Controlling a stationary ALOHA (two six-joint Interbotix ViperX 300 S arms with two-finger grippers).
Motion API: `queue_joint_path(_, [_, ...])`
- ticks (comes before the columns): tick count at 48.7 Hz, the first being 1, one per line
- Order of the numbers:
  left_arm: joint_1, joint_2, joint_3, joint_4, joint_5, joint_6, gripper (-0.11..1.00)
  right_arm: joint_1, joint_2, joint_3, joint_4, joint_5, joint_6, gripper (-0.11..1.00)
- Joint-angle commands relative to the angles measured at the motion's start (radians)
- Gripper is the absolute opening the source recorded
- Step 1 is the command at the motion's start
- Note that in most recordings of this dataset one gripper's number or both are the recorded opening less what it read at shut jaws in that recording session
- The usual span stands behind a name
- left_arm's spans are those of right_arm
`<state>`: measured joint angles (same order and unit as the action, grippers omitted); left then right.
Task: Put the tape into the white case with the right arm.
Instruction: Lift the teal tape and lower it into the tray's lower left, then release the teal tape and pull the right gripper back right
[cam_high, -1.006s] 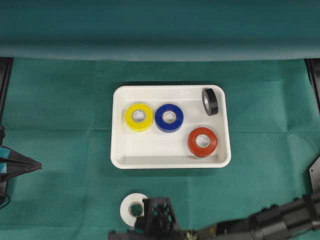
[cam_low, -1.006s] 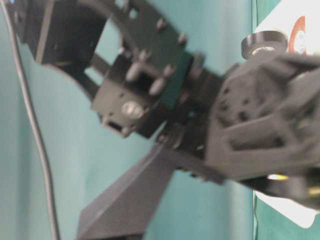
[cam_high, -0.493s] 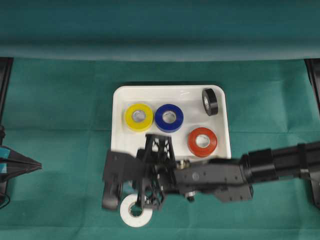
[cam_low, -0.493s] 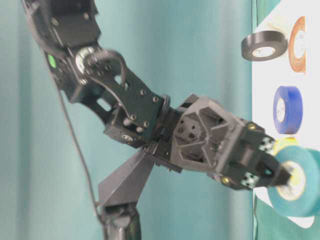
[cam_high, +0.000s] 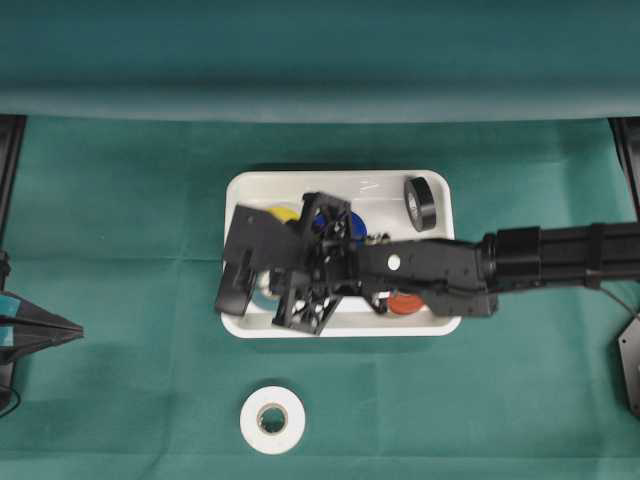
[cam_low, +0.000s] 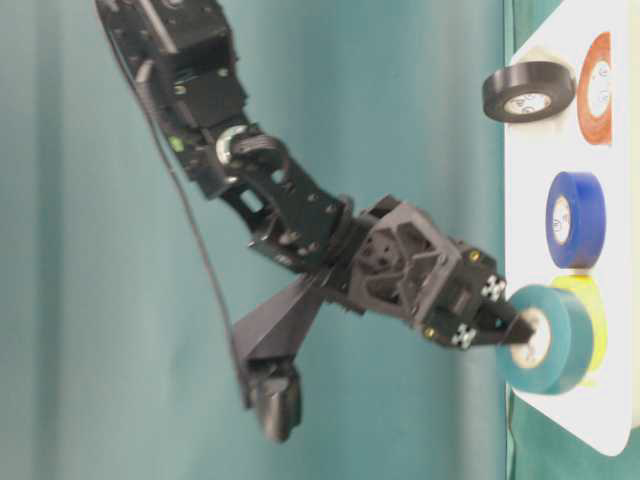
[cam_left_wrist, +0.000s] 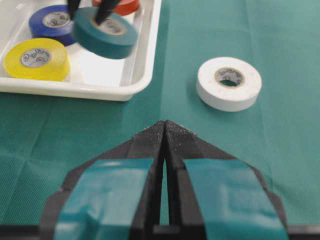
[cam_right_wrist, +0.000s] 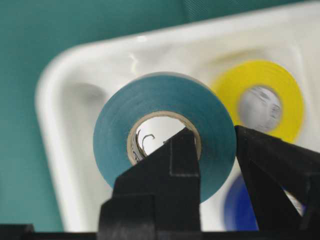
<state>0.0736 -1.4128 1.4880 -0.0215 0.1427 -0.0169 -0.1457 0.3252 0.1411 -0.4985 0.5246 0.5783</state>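
**A:** From overhead, what sits in the white case (cam_high: 340, 182)?

**B:** A black roll (cam_high: 420, 203) stands on edge in its far right corner. The right arm (cam_high: 520, 265) reaches in from the right and covers most of the rest; bits of yellow, blue and red show around it. A white roll (cam_high: 272, 420) lies flat on the green cloth (cam_high: 120, 200), near of the case and apart from it.

**A:** And from table level?

**B:** The right gripper (cam_low: 515, 328) pinches a teal tape roll (cam_low: 545, 339), one finger through its core, above the case beside the yellow roll (cam_low: 594, 320). The blue roll (cam_low: 575, 219), red roll (cam_low: 596, 88) and black one lie further along.

**A:** The left wrist camera?

**B:** The left gripper (cam_left_wrist: 165, 131), marked with blue strips, has its fingers pressed together over bare cloth. The teal roll hangs over the case's near right part, seemingly off the floor, though I can't be sure.

**A:** Any writing?

**B:** The right wrist view shows print on the yellow roll's core, too blurred to read.
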Motion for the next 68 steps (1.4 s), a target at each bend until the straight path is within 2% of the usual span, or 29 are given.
queue_joint_path(1, [0.003,0.008,-0.012,0.000,-0.011,0.000,0.00,-0.008,-0.051,0.003,-0.009,-0.037,-0.002,0.00])
queue_joint_path(24, [0.003,0.008,-0.012,-0.002,-0.011,0.002,0.00,-0.011,-0.052,0.031,-0.015,-0.072,-0.002,0.02])
queue_joint_path(27, [0.003,0.008,-0.012,-0.002,-0.011,0.002,0.00,-0.011,-0.052,0.034,-0.018,-0.072,-0.002,0.11])
queue_joint_path(30, [0.003,0.008,-0.012,-0.002,-0.011,0.002,0.00,-0.012,-0.052,0.034,-0.023,-0.071,-0.002,0.25])
queue_joint_path(38, [0.003,0.008,-0.012,-0.002,-0.011,0.002,0.00,-0.012,-0.052,0.034,-0.023,-0.064,0.000,0.72])
queue_joint_path(42, [0.003,0.008,-0.012,-0.002,-0.011,0.002,0.00,-0.012,-0.054,0.034,-0.023,-0.048,0.000,0.66])
queue_joint_path(53, [0.003,0.008,-0.012,-0.002,-0.011,0.002,0.00,-0.015,-0.100,0.069,-0.023,0.032,0.008,0.66])
queue_joint_path(68, [0.003,0.008,-0.012,-0.002,-0.011,0.002,0.00,-0.015,-0.252,0.284,-0.017,0.038,0.032,0.66])
